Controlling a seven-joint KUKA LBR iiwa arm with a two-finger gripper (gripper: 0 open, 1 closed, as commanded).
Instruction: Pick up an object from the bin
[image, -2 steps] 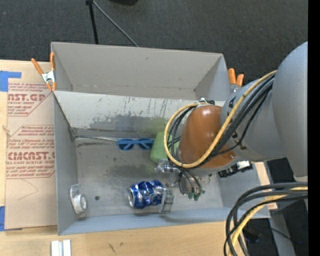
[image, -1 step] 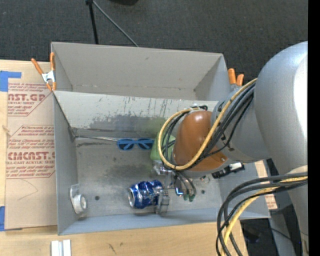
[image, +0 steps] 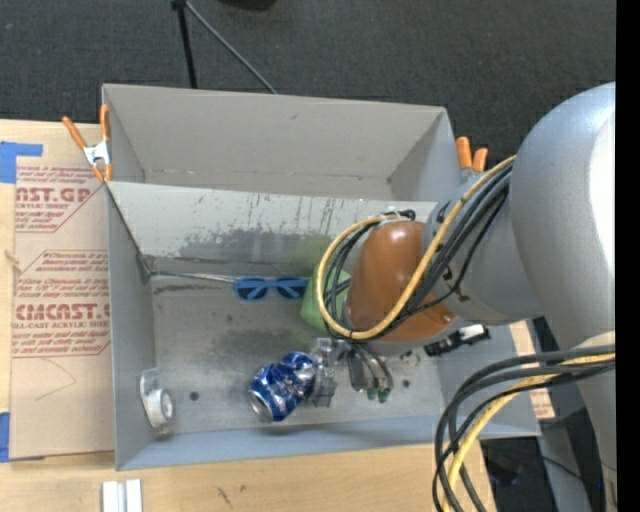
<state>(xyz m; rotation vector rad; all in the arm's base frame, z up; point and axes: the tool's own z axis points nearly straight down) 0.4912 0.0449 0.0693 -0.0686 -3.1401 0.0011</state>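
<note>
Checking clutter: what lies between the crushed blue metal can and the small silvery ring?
Bare grey bin floor separates can and ring, in the camera view.

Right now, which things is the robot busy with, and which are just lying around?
Job, likely: gripper; crushed blue can right beside it in the bin.

Lying about: blue sunglasses further back; green thing, partly hidden under the arm; silvery ring in the bin's lower left corner of the view.
</note>
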